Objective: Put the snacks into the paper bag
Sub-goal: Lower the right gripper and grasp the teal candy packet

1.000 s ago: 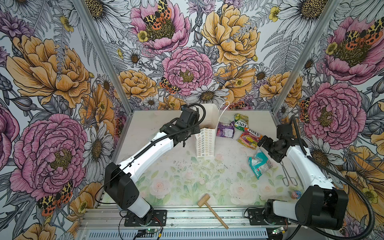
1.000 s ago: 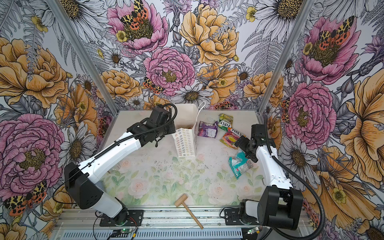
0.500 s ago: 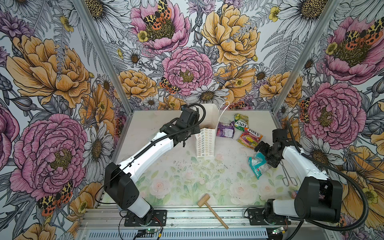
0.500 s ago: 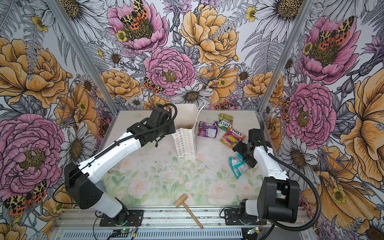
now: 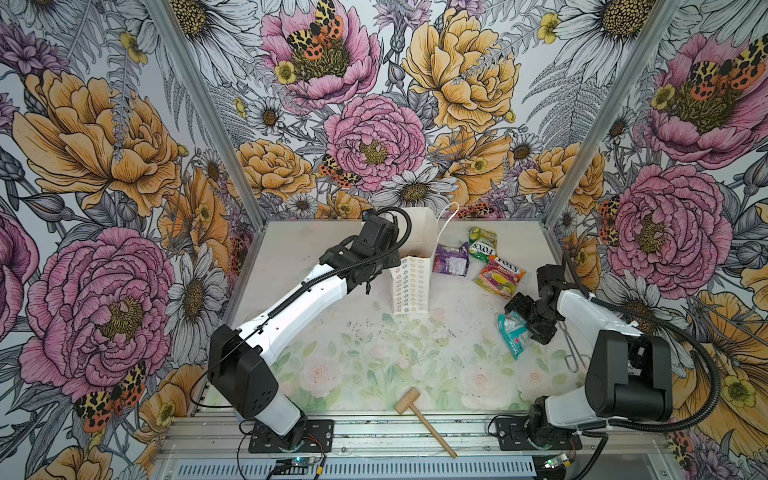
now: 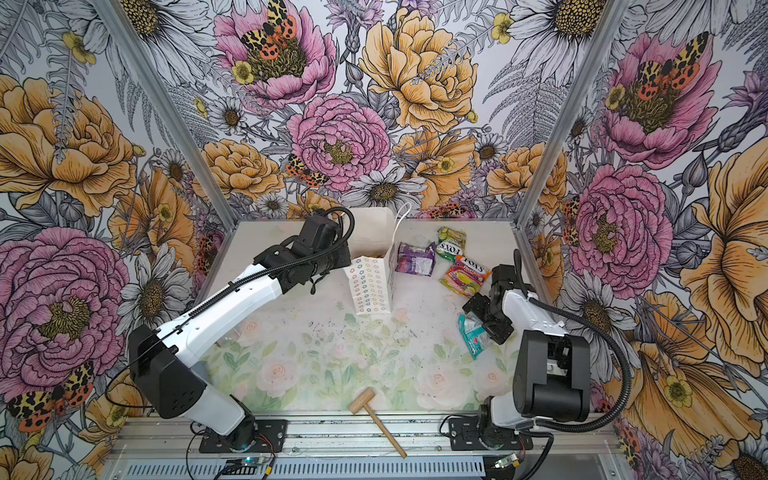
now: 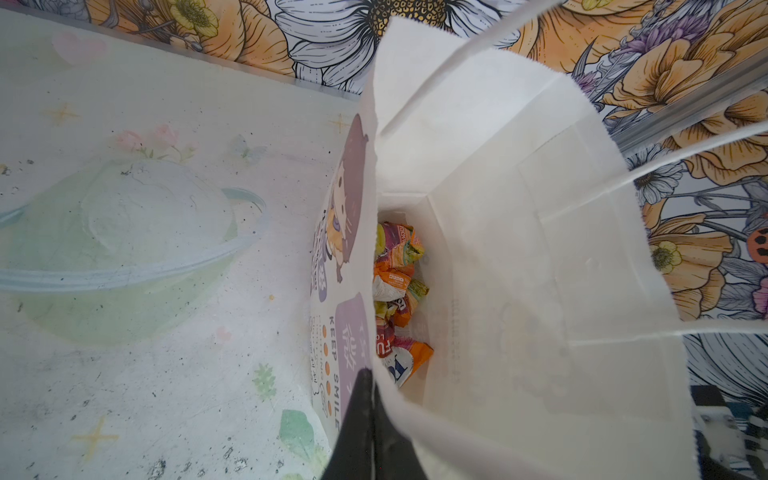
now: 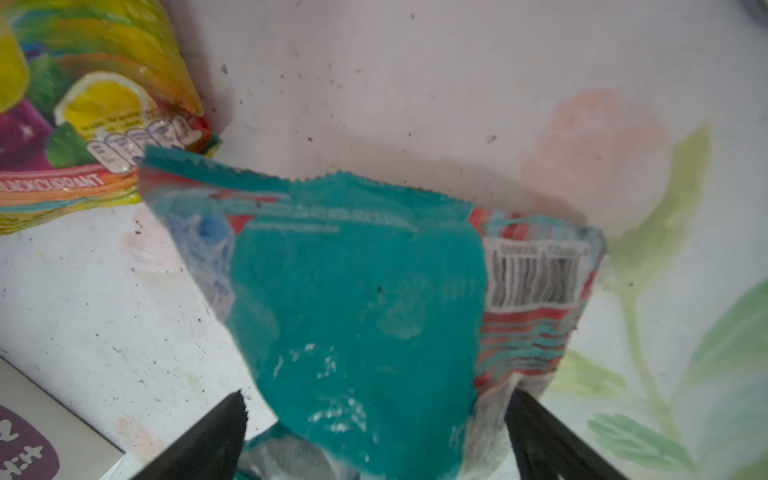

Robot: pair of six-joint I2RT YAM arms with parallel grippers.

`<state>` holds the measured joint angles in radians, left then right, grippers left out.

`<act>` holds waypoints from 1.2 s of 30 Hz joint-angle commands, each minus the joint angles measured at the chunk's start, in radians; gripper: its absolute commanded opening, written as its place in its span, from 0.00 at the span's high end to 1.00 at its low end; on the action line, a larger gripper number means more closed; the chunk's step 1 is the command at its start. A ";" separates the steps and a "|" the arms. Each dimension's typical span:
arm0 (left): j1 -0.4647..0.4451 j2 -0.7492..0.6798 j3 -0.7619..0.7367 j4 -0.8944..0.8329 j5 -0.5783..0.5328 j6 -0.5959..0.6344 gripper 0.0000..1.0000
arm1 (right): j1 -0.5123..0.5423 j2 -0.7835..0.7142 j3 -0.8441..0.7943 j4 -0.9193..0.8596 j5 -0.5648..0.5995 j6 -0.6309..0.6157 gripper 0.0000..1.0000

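robot lab booth, floral wallpaper

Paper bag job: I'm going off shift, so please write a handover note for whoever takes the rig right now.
Left gripper: shut on the paper bag's rim, holding it open.
Right gripper: open, jaws either side of the teal packet on the table, not closed.
Done: orange packets lie in the bag.
To do: teal, purple packet, green packet and fruit packet, all on the table right of the bag.

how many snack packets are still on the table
4: purple packet beside the paper bag, green packet right of it, orange packet in front of the green, teal packet straddled by the open right gripper. Others in the bag, partly hidden.
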<state>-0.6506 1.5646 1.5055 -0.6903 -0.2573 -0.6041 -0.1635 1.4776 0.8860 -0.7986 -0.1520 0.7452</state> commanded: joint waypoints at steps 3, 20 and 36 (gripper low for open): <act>0.000 0.008 0.014 0.001 0.011 -0.011 1.00 | 0.005 0.052 -0.021 0.050 0.000 0.023 0.01; 0.001 0.005 0.009 0.004 0.012 -0.008 1.00 | 0.020 0.069 -0.012 0.074 -0.004 -0.005 0.39; 0.005 -0.013 -0.007 0.003 0.004 -0.014 1.00 | 0.022 -0.054 0.043 0.078 -0.077 -0.062 1.00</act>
<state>-0.6506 1.5646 1.5055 -0.6903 -0.2573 -0.6037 -0.1490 1.4834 0.8959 -0.7391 -0.1944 0.7048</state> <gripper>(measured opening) 0.050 0.134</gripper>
